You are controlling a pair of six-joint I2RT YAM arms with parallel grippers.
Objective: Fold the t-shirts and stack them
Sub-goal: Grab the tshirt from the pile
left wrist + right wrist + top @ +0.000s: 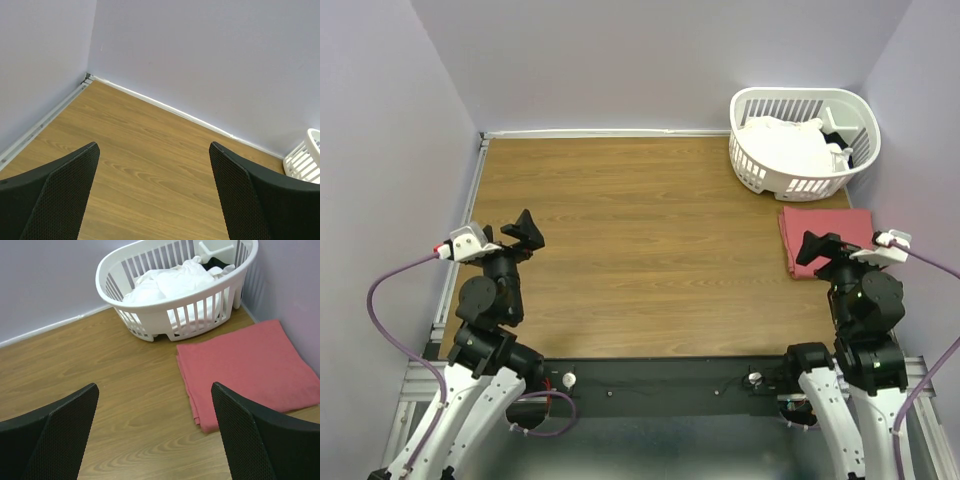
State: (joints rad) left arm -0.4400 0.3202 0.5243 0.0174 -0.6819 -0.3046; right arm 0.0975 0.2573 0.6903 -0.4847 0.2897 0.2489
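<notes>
T-shirts both sat at the right side. The white t-shirt (788, 145) lay crumpled in a heap inside the laundry basket (798, 186) at the far right corner of the worktop (640, 250). The salmon-red t-shirt (825, 232) lay flat just in front of the basket, apparently already folded into a neat rectangle, with layered edges showing on its near-left side in the right wrist view.

Right fingers (818, 247) were spread wide and empty, hovering at the near-left corner of the red shirt. The basket stood straight beyond them, and the white heap filled its left part. Left fingers (527, 230) were also wide apart and holding nothing, well away across the bare wood at the left edge. The right arm was clearly the nearer one, so the next reach for the white shirt looked like its job.

The white shirt was a bunched lump with no clear long axis. The red rectangle ran slightly longer left to right. Both shirts were soft matte cotton. The basket was rigid white slatted plastic with an oval rim, and something dark sat at its back. The worktop was smooth wood grain.
</notes>
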